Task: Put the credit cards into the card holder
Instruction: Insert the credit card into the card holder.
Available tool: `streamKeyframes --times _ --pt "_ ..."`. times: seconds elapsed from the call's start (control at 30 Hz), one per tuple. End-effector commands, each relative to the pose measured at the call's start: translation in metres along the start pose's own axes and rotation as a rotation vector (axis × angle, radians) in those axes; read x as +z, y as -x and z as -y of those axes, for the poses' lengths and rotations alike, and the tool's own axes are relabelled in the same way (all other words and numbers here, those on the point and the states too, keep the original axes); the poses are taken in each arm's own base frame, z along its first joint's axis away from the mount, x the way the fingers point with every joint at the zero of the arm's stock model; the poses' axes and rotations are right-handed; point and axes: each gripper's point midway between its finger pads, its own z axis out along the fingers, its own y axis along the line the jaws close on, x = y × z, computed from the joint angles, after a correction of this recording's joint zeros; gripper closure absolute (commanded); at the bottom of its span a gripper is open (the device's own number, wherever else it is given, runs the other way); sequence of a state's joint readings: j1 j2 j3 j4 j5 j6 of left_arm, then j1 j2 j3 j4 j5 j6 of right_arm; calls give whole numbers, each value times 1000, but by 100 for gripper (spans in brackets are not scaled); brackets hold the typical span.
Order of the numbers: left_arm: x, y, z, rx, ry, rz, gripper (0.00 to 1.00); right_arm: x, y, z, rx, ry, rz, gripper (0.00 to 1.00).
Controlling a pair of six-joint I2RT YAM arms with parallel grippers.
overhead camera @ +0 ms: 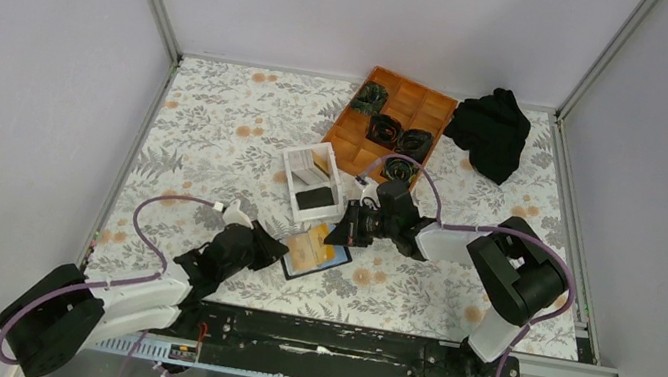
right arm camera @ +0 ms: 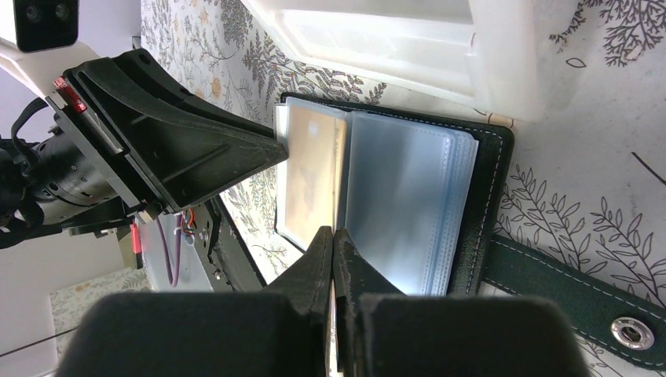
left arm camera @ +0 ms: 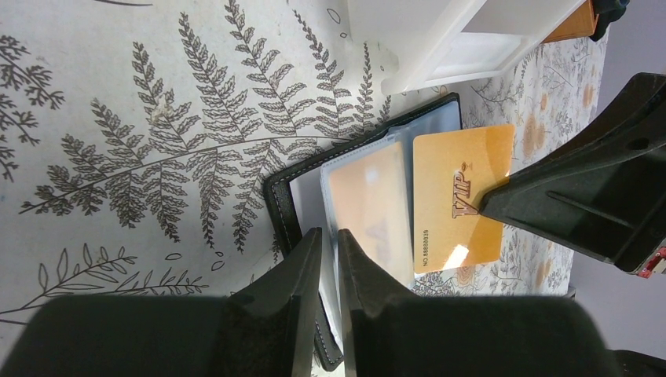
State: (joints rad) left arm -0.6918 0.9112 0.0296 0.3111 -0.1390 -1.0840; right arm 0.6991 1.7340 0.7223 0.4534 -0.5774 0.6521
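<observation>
The black card holder (overhead camera: 324,260) lies open on the fern-patterned table, its clear sleeves fanned out. Seen from the left wrist, its cover (left arm camera: 281,206) frames a sleeve with an orange-tan card (left arm camera: 369,206) blurred behind the plastic. My left gripper (left arm camera: 328,239) pinches the sleeve edge between nearly closed fingers. My right gripper (right arm camera: 333,236) is shut on a gold-orange credit card (left arm camera: 459,196) marked VIP, which it holds edge-on against the sleeves (right arm camera: 404,200). The holder's strap (right arm camera: 550,279) with its snap points right. In the top view, the left gripper (overhead camera: 278,251) and right gripper (overhead camera: 340,235) flank the holder.
A white open-topped box (overhead camera: 310,185) (right arm camera: 393,47) stands just behind the holder, close to both grippers. Farther back sits the orange wooden compartment tray (overhead camera: 344,129) holding dark coiled items. A black cloth (overhead camera: 491,130) lies at the back right. Grey walls enclose the table.
</observation>
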Motion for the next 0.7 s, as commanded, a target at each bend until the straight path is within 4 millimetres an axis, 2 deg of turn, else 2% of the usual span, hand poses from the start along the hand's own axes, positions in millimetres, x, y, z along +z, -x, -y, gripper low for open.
streamKeyframes --times 0.0,0.67 --pt "2 4 2 19 2 12 80 0 16 -15 -33 47 30 100" --pt "3 4 3 15 -6 9 80 9 1 1 14 22 7 100"
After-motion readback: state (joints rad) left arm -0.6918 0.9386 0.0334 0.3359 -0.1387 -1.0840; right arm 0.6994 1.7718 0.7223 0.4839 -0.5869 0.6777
